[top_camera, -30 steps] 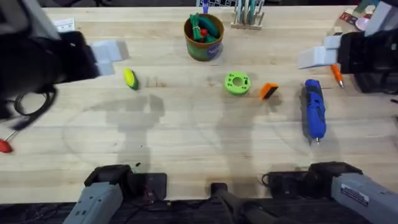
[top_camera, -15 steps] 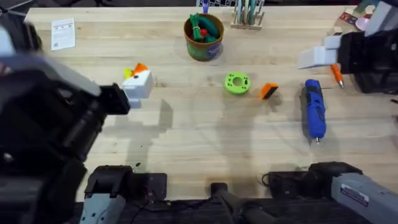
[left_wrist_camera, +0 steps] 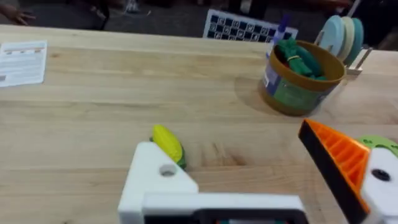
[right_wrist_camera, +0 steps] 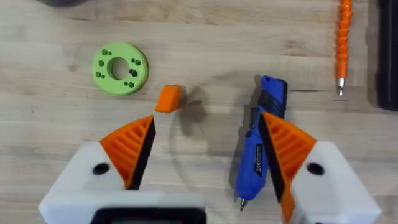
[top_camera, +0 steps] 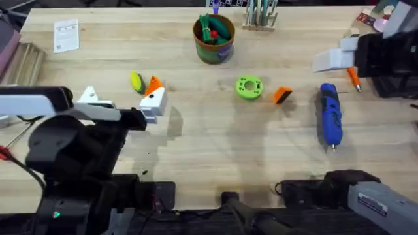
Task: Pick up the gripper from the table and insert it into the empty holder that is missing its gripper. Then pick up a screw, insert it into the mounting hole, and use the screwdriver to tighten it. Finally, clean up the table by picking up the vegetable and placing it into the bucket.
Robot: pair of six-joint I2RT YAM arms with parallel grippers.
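On the counter [top_camera: 196, 137], the loose orange tip [top_camera: 282, 95] lies between the green disc [top_camera: 249, 87] and the screwdriver [top_camera: 330, 116], whose long axis runs near to far with its bit toward the arm bases. Both tools, left [left_wrist_camera: 264, 171] and right [right_wrist_camera: 205, 149], stand spread and empty; the left's bare white holder [left_wrist_camera: 155, 180] sits just beside the yellow vegetable [top_camera: 136, 81].

Left arm reaching from the base at 7 o'clock toward 12, left gripper [top_camera: 124, 104] spread open above the table: one white finger [left_wrist_camera: 163, 180] bare, without orange tip, the other with orange ribbed pad [left_wrist_camera: 339, 157]. Right gripper [right_wrist_camera: 208, 146] at 3 o'clock, held high, open wide, both fingers with orange pads [right_wrist_camera: 130, 146].
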